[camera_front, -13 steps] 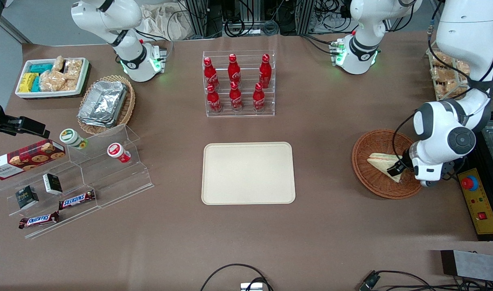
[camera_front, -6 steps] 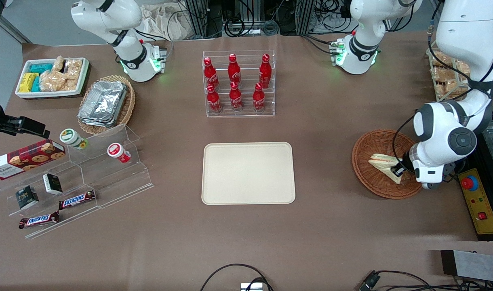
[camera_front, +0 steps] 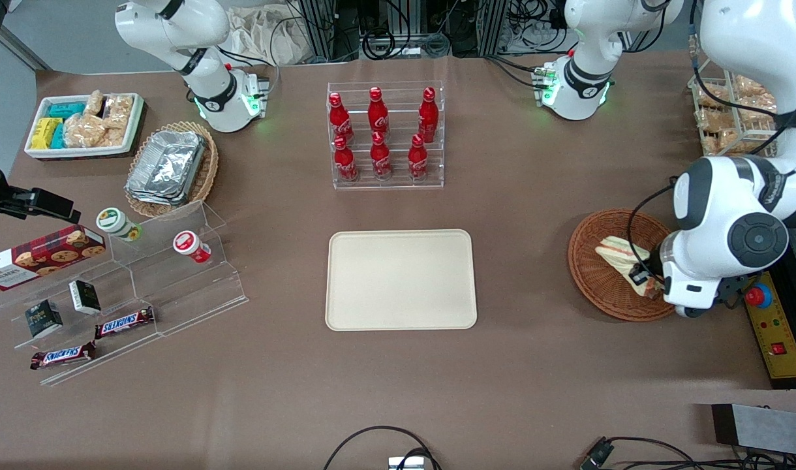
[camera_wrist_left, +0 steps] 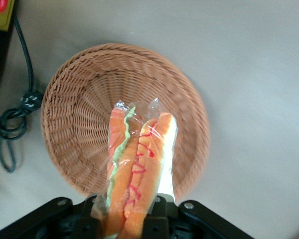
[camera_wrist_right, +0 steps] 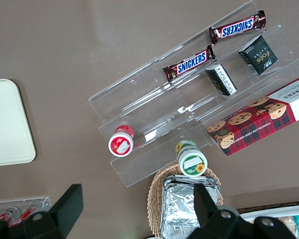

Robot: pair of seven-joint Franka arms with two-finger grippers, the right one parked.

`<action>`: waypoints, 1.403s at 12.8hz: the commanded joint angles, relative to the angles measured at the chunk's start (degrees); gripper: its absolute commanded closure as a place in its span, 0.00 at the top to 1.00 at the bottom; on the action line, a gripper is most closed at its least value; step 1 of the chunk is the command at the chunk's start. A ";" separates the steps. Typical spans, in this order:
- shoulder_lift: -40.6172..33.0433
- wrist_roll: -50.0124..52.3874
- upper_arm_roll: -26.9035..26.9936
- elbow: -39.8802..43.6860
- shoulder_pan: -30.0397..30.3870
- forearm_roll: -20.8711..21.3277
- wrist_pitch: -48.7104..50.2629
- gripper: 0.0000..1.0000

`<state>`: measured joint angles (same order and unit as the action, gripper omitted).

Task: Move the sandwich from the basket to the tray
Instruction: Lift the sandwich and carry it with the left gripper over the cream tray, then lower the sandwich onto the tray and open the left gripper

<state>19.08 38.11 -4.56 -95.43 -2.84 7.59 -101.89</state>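
The wrapped sandwich (camera_front: pixel 623 258) is held above the round reddish-brown basket (camera_front: pixel 594 274), toward the working arm's end of the table. My left gripper (camera_front: pixel 646 279) is shut on its wider end. In the left wrist view the sandwich (camera_wrist_left: pixel 139 159) shows its orange and green cut edge, clamped between the gripper (camera_wrist_left: pixel 132 226), with the basket (camera_wrist_left: pixel 74 124) below it and nothing else inside. The cream tray (camera_front: pixel 400 279) lies flat in the middle of the table with nothing on it.
An acrylic rack of red cola bottles (camera_front: pixel 383 136) stands farther from the front camera than the tray. A control box with a red button (camera_front: pixel 773 326) lies beside the basket. Acrylic steps with snacks (camera_front: pixel 111 287) and a foil-container basket (camera_front: pixel 169 166) lie toward the parked arm's end.
The gripper has lifted a little with the sandwich in it; the sandwich has risen off the basket floor and tilted. Nothing else moved.
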 commanded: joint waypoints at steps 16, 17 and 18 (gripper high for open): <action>30.93 -4.19 -8.27 24.33 -24.41 -0.21 -8.06 0.71; 30.67 -4.10 -8.19 24.33 -24.23 -0.21 -7.71 1.00; 30.14 -4.10 -8.10 24.42 -24.15 -0.04 -7.45 1.00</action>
<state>49.49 34.16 -13.02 -72.86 -26.69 7.04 -110.77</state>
